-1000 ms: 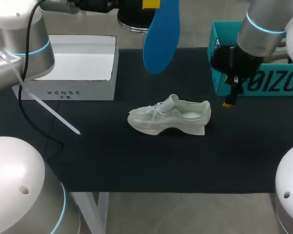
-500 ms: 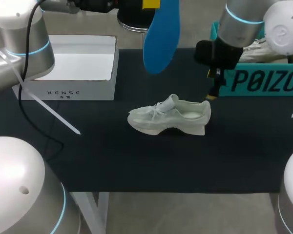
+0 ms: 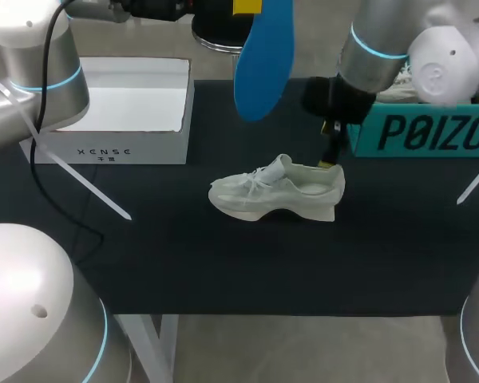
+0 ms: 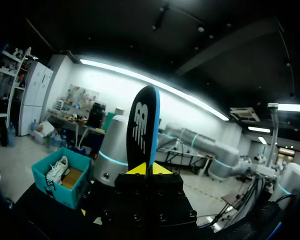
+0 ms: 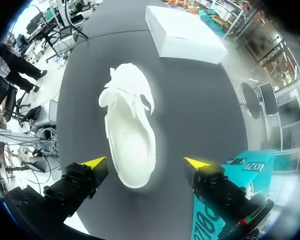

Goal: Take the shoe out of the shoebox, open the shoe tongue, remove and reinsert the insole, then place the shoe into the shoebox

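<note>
Head view showed the white shoe (image 3: pixel 275 194) on the desk's (image 3: pixel 223 267) middle, toe left. Right pincer (image 5: pixel 145 164) hung spread wide above its heel; left pincer (image 4: pixel 149 170) clamped the blue insole (image 4: pixel 144 125) aloft. Light and soft-topped, the shoe seemed best gripped at its firmer heel rim.

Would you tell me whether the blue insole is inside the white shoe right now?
No, the left gripper holds the blue insole up in the air, apart from the white shoe.
</note>
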Controlling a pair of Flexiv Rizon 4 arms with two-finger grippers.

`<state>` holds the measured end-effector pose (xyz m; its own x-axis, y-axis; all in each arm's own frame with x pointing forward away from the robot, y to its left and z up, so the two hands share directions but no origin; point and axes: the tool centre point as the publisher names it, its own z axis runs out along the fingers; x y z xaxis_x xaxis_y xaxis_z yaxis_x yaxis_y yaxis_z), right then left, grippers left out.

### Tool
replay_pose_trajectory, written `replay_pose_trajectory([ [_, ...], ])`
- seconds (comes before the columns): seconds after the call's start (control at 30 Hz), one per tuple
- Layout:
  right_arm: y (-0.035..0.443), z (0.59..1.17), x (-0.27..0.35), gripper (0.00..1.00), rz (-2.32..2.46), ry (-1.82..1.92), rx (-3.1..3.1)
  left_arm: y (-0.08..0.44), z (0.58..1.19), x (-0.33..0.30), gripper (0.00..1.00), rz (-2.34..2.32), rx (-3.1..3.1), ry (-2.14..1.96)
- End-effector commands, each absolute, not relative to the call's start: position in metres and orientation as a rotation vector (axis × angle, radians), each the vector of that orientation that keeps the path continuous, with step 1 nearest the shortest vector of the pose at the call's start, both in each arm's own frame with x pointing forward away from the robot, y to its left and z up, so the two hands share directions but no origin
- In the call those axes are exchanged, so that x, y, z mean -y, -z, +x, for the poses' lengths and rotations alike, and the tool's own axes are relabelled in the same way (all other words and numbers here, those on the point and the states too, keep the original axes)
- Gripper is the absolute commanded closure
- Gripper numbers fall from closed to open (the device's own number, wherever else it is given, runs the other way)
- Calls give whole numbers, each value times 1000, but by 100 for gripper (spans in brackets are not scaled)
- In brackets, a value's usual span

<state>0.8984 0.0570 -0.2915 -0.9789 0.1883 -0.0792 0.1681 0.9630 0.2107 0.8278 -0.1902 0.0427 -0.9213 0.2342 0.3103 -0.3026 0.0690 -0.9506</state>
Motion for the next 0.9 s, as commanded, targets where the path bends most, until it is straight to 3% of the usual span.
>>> replay_pose_trajectory([
  [0.03, 307, 906, -62, 0, 275, -332, -3013, -43, 829, 191, 100, 67, 1972, -1907],
  [0.9, 377, 922, -74, 0, 259, -464, -3114, -43, 829, 191, 100, 67, 1972, -1907],
])
